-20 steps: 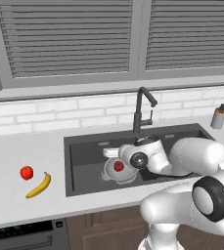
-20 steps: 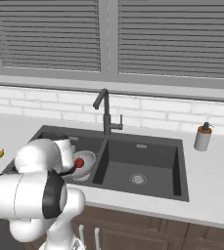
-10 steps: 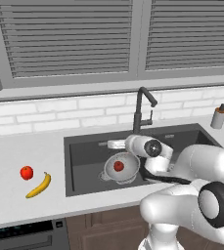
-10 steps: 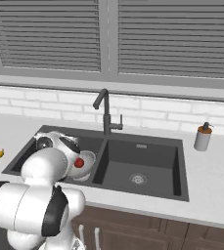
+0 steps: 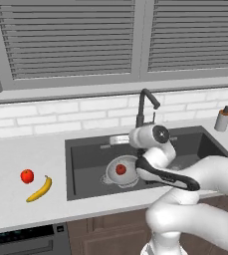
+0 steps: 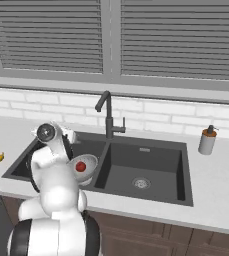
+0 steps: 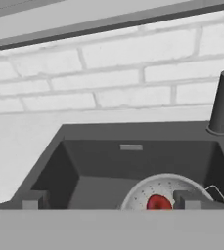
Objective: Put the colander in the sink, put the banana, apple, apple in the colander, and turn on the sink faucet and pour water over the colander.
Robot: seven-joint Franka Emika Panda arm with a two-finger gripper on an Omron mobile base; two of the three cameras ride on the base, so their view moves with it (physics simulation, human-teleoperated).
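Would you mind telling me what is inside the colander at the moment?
One red apple sits inside the colander, which rests in the sink. The arm covers the colander's right side, so that part cannot be checked.

A dark charcoal sink point(image 5: 85, 149) sat in a pale grey counter point(image 5: 16, 159), beneath a wall of white brick tiles point(image 5: 60, 112) lined with grey grout and slatted grey blinds point(image 5: 70, 40). A shiny silver-white colander point(image 5: 113, 167) held a dark red apple point(image 5: 120, 169), while a brighter red apple point(image 5: 27, 176) and a yellow banana point(image 5: 40, 189) with dark tips lay on the counter. The faucet point(image 5: 144, 107) was black-grey, the soap bottle point(image 5: 223, 118) grey-white with a dark pump. Brown cabinet fronts point(image 5: 105, 234) ran below, and the robot arm point(image 5: 185, 199) was white with dark joints
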